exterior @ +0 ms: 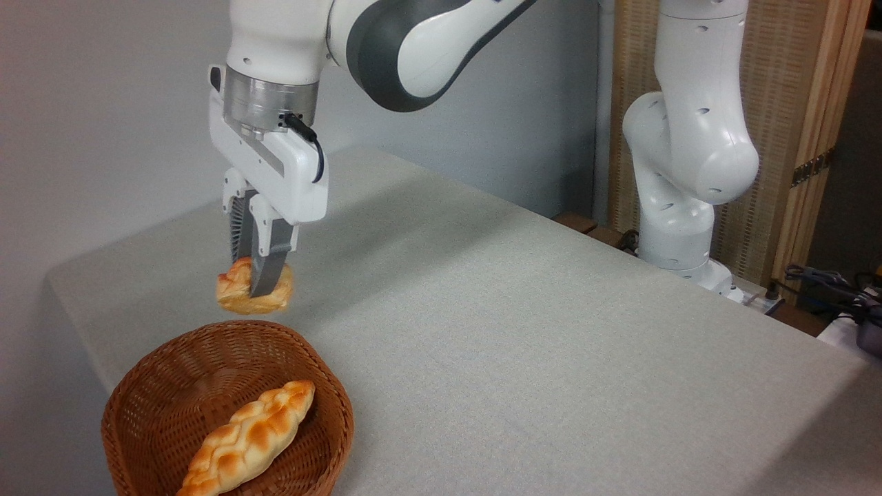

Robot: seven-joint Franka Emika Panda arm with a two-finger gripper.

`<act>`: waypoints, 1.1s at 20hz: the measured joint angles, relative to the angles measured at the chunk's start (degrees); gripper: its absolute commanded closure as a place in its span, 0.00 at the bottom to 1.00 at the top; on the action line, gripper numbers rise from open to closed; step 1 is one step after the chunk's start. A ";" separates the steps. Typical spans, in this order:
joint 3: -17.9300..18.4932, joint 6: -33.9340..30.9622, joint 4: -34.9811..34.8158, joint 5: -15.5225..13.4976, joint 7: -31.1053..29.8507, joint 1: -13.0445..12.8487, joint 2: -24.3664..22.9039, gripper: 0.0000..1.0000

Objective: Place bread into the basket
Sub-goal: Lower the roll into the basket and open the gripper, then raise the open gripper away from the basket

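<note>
Hanging above the table point(524, 331), the gripper point(258, 279) points down w/ its two fingers point(267, 265) pinched on the bread point(238, 293), a small chunky golden-orange piece. The bread is lifted in the air, clear of the cloth, and sits just past the far rim of the basket point(138, 386) as seen from the camera; whether it is already over the rim or a bit behind it, I cannot tell. One dark finger crosses the front of the bread, only the other's tip is hidden behind. The basket, round brown wicker, stands at the front-left corner of the table, partly cut by the bottom edge of the view. Inside it lies a long braided loaf point(251, 437), golden w/ pale spots, lying diagonal across the bowl and touching the near wall. The arm's white base point(679, 227) stands at the right, beyond the table edge, near a wooden screen point(792, 103) and some cables point(827, 282). The table is covered w/ a light grey cloth.
</note>
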 measured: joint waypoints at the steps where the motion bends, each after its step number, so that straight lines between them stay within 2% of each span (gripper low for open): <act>1: 0.24 0.98 0.00 0.02 0.00 0.01 0.29 0.00; 5: 1.45 1.91 0.00 0.22 0.00 0.02 0.80 0.00; 15: 1.41 1.89 0.03 0.29 -0.02 -0.06 0.78 0.00; 19: 1.14 -4.09 0.06 0.70 -0.21 -0.16 0.39 0.00; 22: 1.00 -10.41 0.60 3.59 -1.49 -0.34 -0.65 0.00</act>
